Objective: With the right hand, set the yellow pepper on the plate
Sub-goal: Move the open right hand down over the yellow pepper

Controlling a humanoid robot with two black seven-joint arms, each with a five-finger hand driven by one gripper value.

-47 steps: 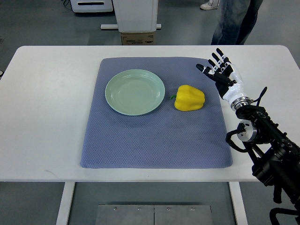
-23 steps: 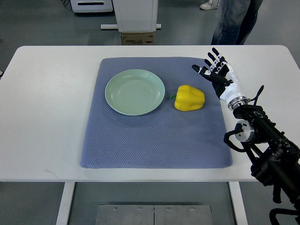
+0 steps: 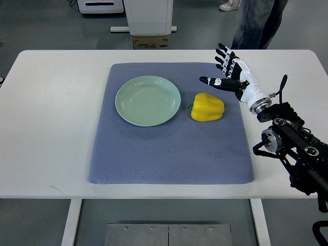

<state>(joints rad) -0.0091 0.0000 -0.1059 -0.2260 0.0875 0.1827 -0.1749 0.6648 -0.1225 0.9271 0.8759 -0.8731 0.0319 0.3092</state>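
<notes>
My right hand point(image 3: 231, 77) has swung left toward the glossy yellow bell pepper point(image 3: 207, 107), fingers spread, grasping nothing. I'd say the reach is underway; the round pale-green plate point(image 3: 148, 101) sits bare.

Right robot hand point(image 3: 231, 76): white shell, black jointed fingers point(image 3: 223, 53), silver wrist ring; black forearm fitted with looped cables, round joint housings.

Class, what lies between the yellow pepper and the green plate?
Top view: only bare blue mat separates the yellow pepper from the plate; the pepper's green stem points toward the plate.
</notes>
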